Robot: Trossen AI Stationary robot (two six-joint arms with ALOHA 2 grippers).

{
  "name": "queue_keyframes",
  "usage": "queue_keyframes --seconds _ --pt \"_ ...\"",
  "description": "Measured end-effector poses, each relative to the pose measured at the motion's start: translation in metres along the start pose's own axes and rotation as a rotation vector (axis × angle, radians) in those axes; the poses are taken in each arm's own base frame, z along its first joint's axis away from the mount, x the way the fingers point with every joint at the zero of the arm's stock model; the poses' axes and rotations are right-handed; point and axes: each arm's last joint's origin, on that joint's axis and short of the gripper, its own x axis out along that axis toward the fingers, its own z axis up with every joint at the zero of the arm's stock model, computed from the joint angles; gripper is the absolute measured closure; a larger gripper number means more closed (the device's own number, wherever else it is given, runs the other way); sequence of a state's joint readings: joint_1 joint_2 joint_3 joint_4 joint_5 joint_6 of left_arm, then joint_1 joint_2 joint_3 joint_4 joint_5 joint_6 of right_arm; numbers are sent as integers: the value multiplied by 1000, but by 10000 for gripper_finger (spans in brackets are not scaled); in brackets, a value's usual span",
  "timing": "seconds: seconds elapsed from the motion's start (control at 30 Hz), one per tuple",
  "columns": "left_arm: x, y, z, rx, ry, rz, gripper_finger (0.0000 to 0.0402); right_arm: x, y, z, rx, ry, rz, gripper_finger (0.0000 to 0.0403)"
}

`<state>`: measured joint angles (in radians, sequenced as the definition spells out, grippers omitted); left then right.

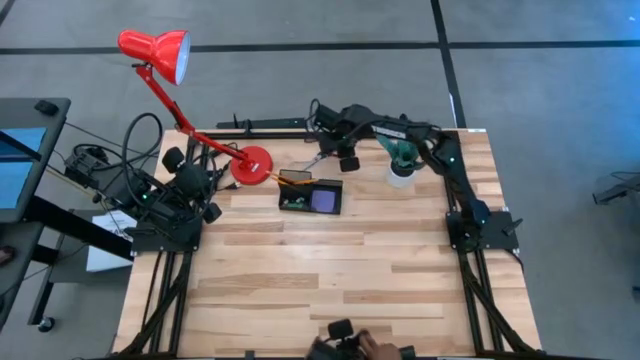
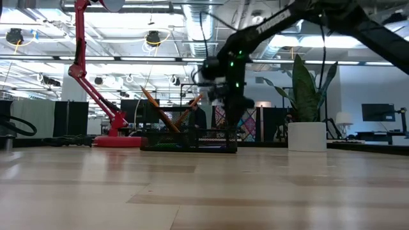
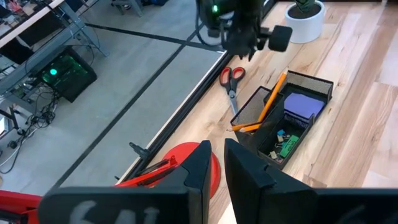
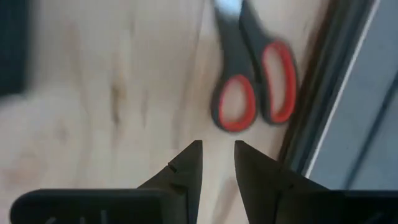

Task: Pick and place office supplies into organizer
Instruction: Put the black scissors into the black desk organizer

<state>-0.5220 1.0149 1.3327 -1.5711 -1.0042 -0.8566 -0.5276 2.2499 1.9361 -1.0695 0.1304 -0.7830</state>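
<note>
Wooden bench carries the black organizer, already holding orange pencils, a purple notepad and a green eraser. Beside it, near the far edge, lie the scissors: stiff, light, slippery blades, best gripped at the handles. Right hand hovers above, slightly parted, empty. Left hand waits near the lamp base, nearly closed, empty.

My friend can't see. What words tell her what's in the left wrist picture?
A black mesh organizer sits on the wooden table, holding orange pencils, a purple notepad and a green eraser. Red-handled scissors lie beside it, under the right pincer. The red lamp base is nearby.
</note>
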Motion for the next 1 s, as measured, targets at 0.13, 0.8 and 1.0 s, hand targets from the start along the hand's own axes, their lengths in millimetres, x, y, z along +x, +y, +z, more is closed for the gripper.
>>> queue_keyframes --seconds 0.13,0.8,1.0 --pt "0 0 0 -1 0 0 365 26 3 4 -86 114 -40 316" --pt "0 0 0 -11 5 -4 365 47 -3 7 -285 116 -70 315" --pt "0 0 0 -43 10 -9 365 50 -1 7 -386 127 -40 315"
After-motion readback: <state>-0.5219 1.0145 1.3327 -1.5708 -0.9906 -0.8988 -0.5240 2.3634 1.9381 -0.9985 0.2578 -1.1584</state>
